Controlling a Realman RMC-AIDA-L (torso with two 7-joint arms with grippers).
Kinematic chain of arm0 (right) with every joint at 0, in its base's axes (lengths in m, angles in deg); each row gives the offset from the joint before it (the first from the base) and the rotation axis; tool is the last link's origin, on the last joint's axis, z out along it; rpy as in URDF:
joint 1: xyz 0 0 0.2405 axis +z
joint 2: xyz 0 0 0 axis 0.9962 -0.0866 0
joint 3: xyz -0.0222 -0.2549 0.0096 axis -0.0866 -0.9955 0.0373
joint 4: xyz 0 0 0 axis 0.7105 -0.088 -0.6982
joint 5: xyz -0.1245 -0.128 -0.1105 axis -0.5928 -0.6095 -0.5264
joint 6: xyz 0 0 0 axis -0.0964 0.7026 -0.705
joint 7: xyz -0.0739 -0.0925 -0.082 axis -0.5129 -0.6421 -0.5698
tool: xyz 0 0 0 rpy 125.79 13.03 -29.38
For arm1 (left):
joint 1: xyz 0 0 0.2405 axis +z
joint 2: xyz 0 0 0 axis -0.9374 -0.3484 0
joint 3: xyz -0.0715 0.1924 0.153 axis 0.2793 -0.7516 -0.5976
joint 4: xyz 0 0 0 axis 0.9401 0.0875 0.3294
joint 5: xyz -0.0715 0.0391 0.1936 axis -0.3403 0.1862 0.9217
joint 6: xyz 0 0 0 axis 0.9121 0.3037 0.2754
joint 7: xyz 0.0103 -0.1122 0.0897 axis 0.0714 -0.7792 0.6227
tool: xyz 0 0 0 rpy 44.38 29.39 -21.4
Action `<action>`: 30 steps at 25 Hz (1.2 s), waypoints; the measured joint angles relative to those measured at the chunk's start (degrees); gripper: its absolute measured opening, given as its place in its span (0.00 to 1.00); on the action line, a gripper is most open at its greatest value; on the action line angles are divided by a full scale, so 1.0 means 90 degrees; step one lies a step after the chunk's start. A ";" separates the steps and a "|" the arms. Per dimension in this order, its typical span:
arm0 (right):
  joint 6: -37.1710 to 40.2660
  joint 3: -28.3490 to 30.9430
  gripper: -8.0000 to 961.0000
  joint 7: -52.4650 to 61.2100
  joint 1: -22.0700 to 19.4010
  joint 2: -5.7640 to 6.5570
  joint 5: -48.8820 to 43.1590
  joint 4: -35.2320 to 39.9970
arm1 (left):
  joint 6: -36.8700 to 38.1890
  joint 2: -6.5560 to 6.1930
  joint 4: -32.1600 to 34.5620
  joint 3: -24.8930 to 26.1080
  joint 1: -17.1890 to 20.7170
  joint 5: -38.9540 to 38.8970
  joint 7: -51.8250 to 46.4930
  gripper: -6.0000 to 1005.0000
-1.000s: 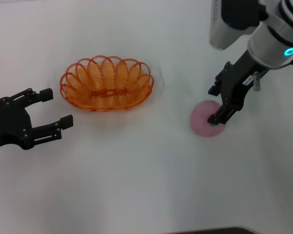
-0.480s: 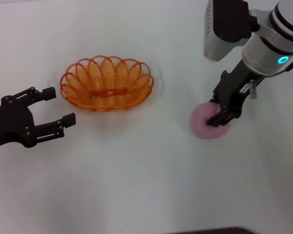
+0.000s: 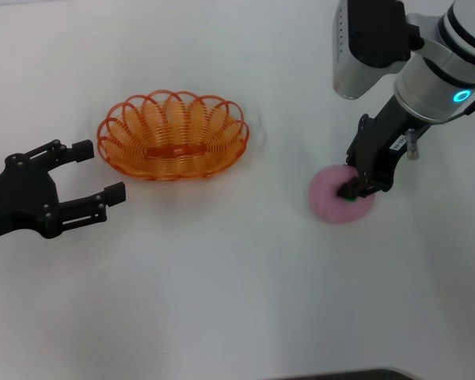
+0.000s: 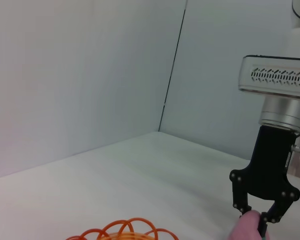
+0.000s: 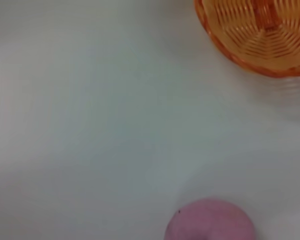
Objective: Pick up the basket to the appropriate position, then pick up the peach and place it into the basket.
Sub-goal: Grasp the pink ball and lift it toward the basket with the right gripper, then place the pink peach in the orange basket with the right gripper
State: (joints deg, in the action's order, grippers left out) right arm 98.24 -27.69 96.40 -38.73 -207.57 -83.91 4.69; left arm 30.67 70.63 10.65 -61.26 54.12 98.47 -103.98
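The orange wire-loop basket [image 3: 172,136] stands on the white table [image 3: 222,269] at the left of centre; it also shows in the right wrist view [image 5: 260,35] and the left wrist view [image 4: 125,231]. The pink peach [image 3: 332,199] lies on the table at the right, and shows in the right wrist view [image 5: 210,220]. My right gripper [image 3: 355,176] is closing and low over the peach, its fingers straddling the peach's far-right side, as the left wrist view [image 4: 255,216] shows. My left gripper [image 3: 100,169] is open and empty, just left of and nearer than the basket.
The table is plain white. A grey wall corner [image 4: 172,65] stands behind it. My right arm's thick white forearm [image 3: 372,43] hangs above the table's far right.
My right gripper has moved only slightly at the peach, and has partly closed. My left gripper has crept slightly toward the basket. Basket and peach have not moved.
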 joint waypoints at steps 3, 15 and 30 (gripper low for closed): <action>0.0108 0.0108 0.27 -0.0016 0.0025 0.0029 0.0121 0.0020 | 0.0004 0.0000 0.0000 0.0000 -0.0007 -0.0001 -0.0016 0.86; 0.1039 0.1501 0.21 -0.0125 0.0068 0.0097 0.0886 0.1278 | 0.0039 0.0000 0.0002 0.0000 0.0043 -0.0002 -0.0041 0.86; -0.1966 0.0302 0.06 -0.0270 0.1020 -0.0041 0.2421 -0.1121 | 0.0150 0.0000 -0.0016 0.0001 -0.0008 -0.0002 -0.0044 0.86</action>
State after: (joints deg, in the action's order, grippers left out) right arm 80.55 -24.97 93.96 -29.56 -207.94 -62.12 -5.40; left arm 32.02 70.62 10.50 -61.25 54.04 98.46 -104.38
